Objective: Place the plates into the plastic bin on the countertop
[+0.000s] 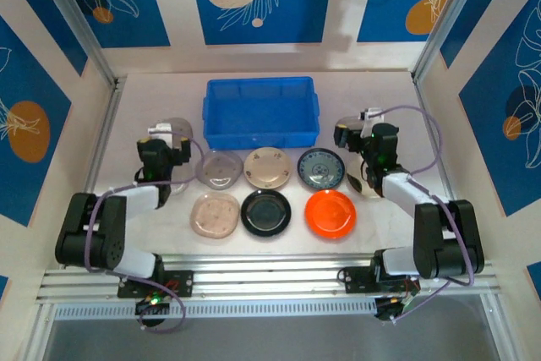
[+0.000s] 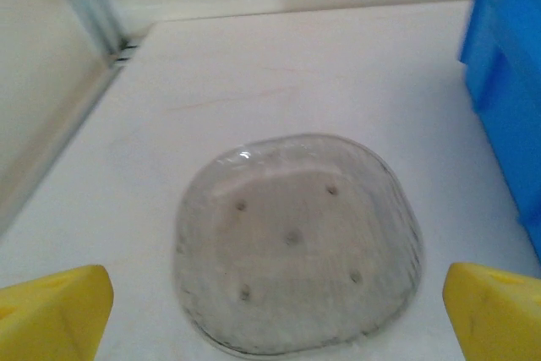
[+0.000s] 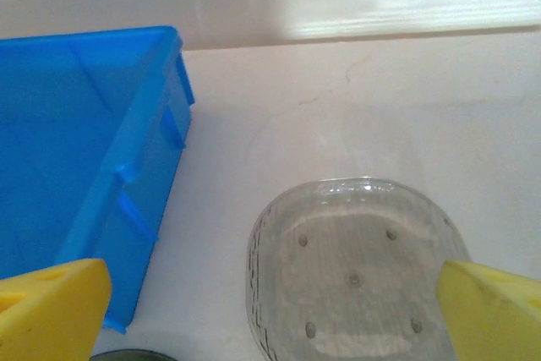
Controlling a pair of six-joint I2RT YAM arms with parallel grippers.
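Left fingers (image 2: 52, 314) and right fingers (image 3: 51, 309) gape wide, empty, each over a clear plate (image 2: 296, 243) (image 3: 355, 281).

Top view overlooks the whole countertop (image 1: 161, 99) from behind; both wrist views (close, low) share the plastic bin (image 3: 68, 141).

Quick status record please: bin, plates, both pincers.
bin: blue plastic bin, back centre, no plates inside
back row: clear grey plate, beige plate, blue-patterned plate
front row: pinkish plate, black plate, orange-red plate
left pincer: open, over left clear plate, left of bin
right pincer: open, over right clear plate, right of bin
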